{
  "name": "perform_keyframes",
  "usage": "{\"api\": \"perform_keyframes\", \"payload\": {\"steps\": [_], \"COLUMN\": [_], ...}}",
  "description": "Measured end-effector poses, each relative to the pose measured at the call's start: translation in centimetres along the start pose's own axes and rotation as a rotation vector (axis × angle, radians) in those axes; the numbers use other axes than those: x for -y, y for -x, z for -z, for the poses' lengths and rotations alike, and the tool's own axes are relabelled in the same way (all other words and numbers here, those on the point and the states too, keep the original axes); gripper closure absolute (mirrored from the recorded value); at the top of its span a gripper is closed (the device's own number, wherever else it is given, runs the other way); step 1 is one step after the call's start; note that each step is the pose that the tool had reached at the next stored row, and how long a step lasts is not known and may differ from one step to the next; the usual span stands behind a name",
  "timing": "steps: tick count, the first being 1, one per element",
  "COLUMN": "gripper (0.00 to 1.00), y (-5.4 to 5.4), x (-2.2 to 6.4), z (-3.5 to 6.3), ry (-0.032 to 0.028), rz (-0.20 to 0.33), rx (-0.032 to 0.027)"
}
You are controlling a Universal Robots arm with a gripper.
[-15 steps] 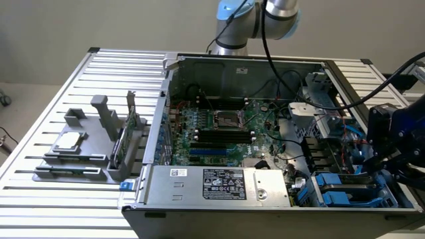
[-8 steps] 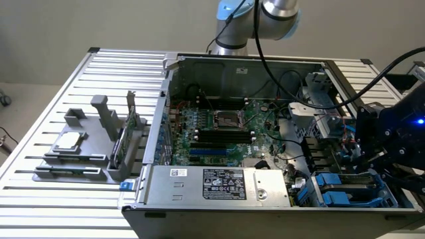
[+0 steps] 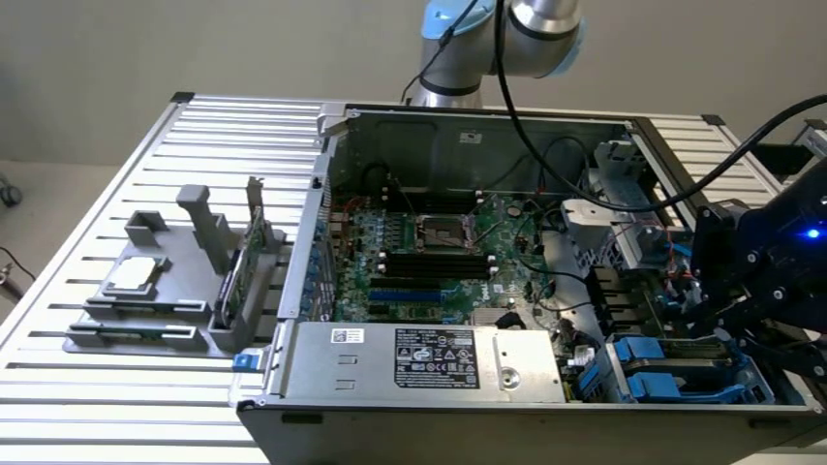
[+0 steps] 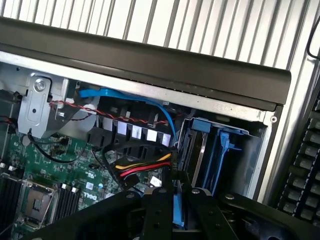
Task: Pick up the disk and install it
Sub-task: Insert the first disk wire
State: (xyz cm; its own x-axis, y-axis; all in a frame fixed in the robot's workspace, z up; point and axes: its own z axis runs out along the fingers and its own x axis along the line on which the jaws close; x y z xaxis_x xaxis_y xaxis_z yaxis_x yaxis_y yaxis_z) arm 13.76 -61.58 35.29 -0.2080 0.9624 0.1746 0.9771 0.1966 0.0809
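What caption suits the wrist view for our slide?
Tool gripping a blue-railed disk above the blue drive bay of an open computer case.

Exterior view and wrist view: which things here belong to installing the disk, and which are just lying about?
Job in hand:
disk, its blue edge between the fingers
blue drive bay
computer case

Lying about:
CPU chip on the grey tray
upright card
power supply box

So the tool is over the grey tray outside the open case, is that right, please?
Not quite: the exterior view shows the tool over the blue drive bay inside the open case, not over the grey tray.
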Motion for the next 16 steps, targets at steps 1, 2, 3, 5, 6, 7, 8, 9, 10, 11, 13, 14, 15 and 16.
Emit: {"api": "perform_keyframes", "payload": {"steps": [1,2,3,5,6,7,8,9,10,11,13,14,15,16], "gripper": [0.84,0.84,0.84,0.84,0.84,0.84,0.84,0.84,0.84,0.84,0.84,0.84,0.84,0.84], "y": [0.00,0.02,0.03,0.06,0.07,0.08,0.09,0.09,0.10,0.10,0.09,0.10,0.10,0.10], "x": [0.00,0.01,0.01,0.02,0.03,0.03,0.04,0.05,0.05,0.05,0.05,0.04,0.04,0.04], "z": [-0.03,-0.09,-0.17,-0.33,-0.41,-0.48,-0.53,-0.57,-0.59,-0.60,-0.60,-0.61,-0.61,-0.61], "ry": [0.0011,0.0021,0.0030,0.0046,0.0053,0.0055,0.0054,0.0048,0.0036,0.0018,-0.0032,-0.0065,-0.0095,-0.0125], "rz": [-0.008,-0.015,-0.022,-0.037,-0.043,-0.048,-0.053,-0.057,-0.060,-0.062,-0.067,-0.071,-0.076,-0.080], "rx": [0.0018,0.0040,0.0067,0.0124,0.0154,0.0190,0.0230,0.0275,0.0333,0.0389,0.0478,0.0498,0.0507,0.0513]}}
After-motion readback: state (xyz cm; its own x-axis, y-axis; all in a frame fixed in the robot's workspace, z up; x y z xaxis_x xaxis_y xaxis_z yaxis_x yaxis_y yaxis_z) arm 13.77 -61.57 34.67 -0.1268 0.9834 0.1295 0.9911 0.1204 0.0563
